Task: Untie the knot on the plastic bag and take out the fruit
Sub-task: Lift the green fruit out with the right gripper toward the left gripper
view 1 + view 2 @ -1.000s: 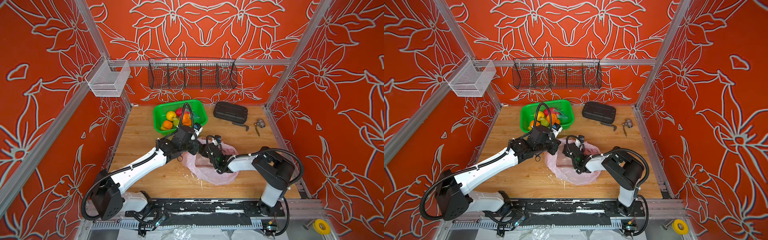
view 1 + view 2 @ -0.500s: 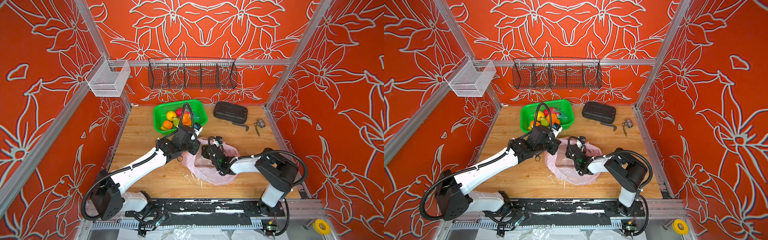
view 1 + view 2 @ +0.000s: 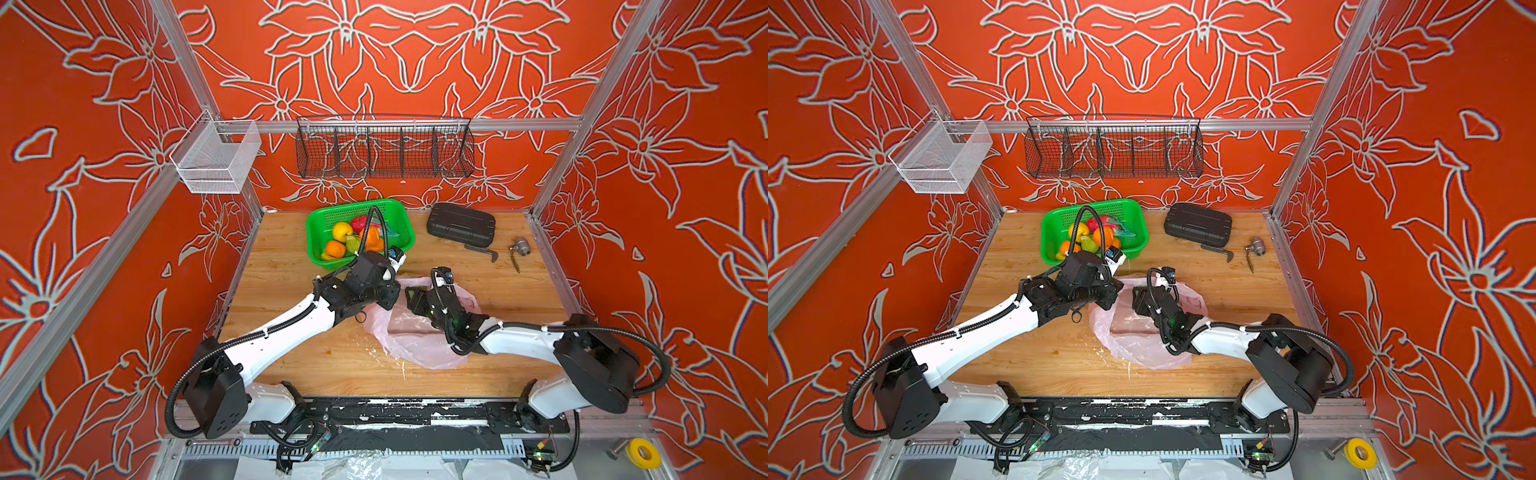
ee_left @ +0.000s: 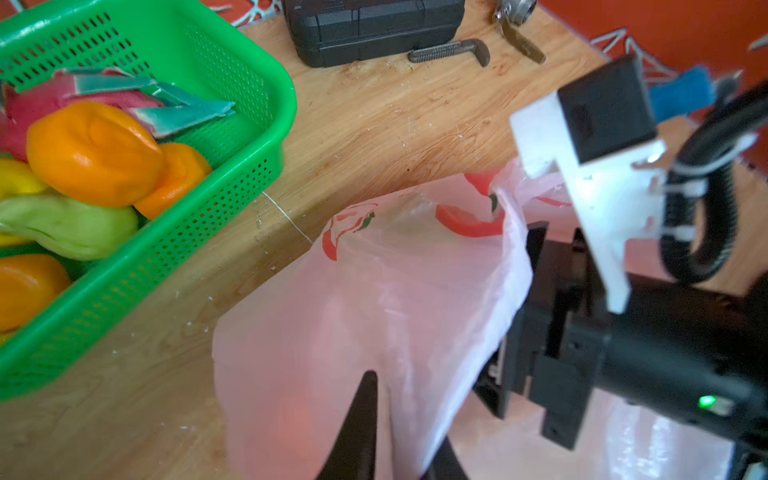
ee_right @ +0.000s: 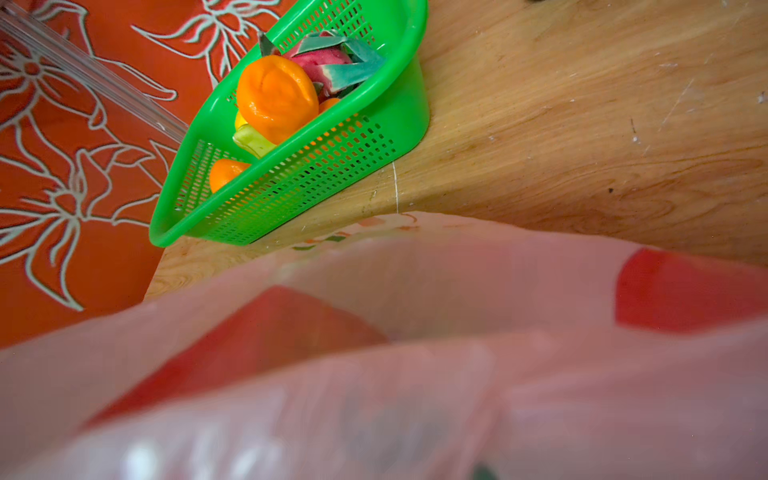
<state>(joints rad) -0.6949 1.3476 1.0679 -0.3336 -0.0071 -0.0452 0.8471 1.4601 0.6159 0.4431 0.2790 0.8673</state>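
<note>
Pink plastic bag (image 4: 374, 291) drapes across left gripper (image 4: 405, 419), right gripper (image 3: 415, 300) just beside.

Robot lab test cell, not a home. Evidence: aluminium extrusion frame (image 3: 598, 95) boxing in wooden tabletop (image 3: 332, 365), printed orange floral backdrop panels (image 3: 395, 62) as walls, two white robot arms (image 3: 282, 328) mounted on black base rail (image 3: 395, 419) with exposed cabling, wire rack (image 3: 384, 147) hung on crossbar.
</note>
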